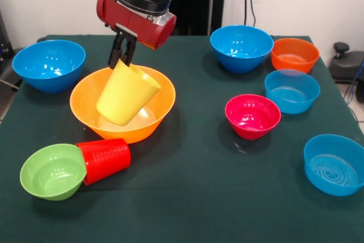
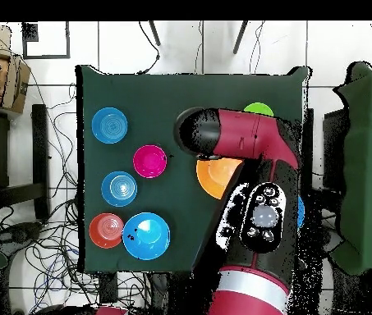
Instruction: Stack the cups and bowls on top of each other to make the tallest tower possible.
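The gripper [image 1: 121, 60] is pinching the rim of the yellow cup [image 1: 126, 95], holding it tilted above the big orange bowl [image 1: 149, 119] on the tabletop [image 1: 193, 197].

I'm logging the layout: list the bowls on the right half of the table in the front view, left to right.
Deep blue bowl → pink-red bowl → orange bowl. One paler blue bowl is about level with the orange bowl; they overlap in left-right span, so their order is left open; the other paler blue bowl follows.
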{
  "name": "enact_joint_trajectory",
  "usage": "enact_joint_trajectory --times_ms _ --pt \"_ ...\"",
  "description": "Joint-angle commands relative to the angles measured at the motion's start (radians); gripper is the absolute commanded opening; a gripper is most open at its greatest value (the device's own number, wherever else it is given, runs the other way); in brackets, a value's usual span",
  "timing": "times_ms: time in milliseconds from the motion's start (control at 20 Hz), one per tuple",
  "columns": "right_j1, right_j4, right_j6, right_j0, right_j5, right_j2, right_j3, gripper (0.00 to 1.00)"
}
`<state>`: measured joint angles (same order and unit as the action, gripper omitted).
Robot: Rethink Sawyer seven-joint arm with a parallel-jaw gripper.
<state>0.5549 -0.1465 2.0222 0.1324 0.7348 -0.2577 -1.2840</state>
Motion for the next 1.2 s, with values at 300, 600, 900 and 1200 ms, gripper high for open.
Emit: enact_joint_trajectory --times_ms 300,600,900,1200 --pt "-0.032 0.016 0.151 0.016 -0.100 0.045 -0.097 0.00" --pt "-0.011 0.024 0.142 0.025 -0.123 0.052 -0.130 0.00" --pt "0.011 0.027 0.146 0.011 -0.098 0.030 -0.151 0.00" --pt "0.039 0.013 0.155 -0.004 -0.145 0.013 -0.219 0.00"
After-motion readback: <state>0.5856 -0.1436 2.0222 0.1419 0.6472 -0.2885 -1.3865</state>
